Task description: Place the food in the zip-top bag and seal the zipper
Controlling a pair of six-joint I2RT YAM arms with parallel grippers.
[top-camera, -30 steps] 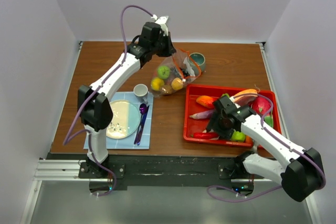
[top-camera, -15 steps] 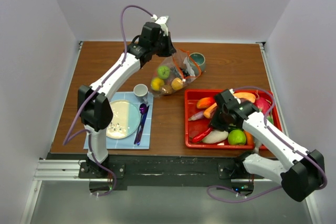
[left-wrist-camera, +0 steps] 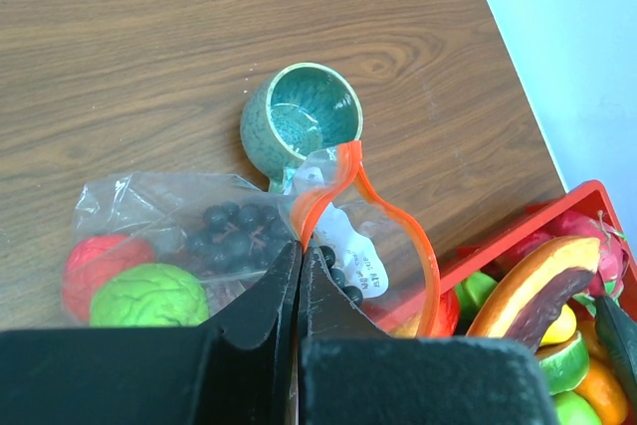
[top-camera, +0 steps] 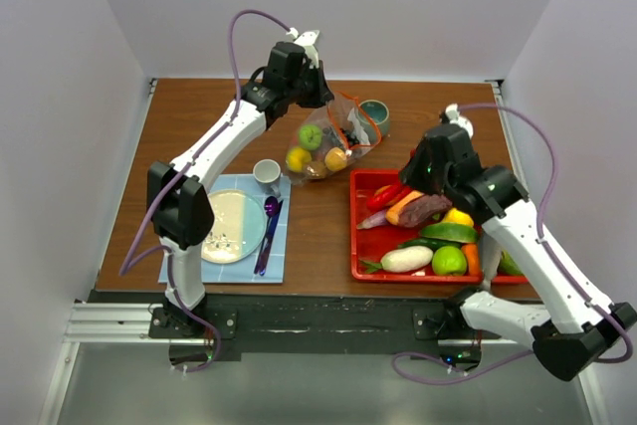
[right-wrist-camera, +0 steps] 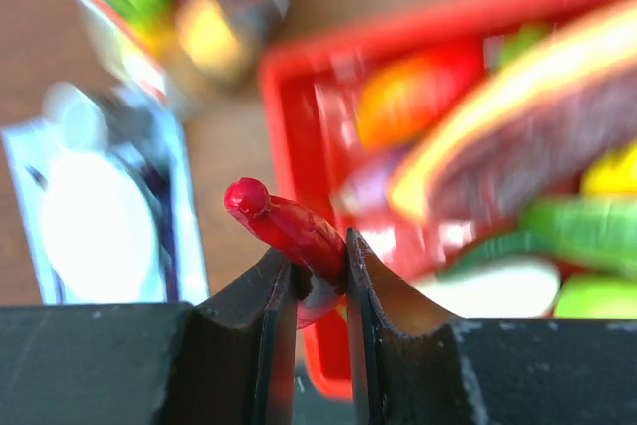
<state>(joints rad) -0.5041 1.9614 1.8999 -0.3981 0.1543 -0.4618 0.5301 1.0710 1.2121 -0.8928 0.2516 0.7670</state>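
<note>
Closer, red chili [right-wrist-camera: 289,231] in right gripper [right-wrist-camera: 318,252]

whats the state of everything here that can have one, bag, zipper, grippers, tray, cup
zip-top bag: mouth open, partly filled
zipper: unsealed, pinched at one spot
left gripper: shut on the zipper
right gripper: shut on the red chili
red chili: held in the air, off the tray
red tray: partly filled
teal cup: upright, empty
</note>
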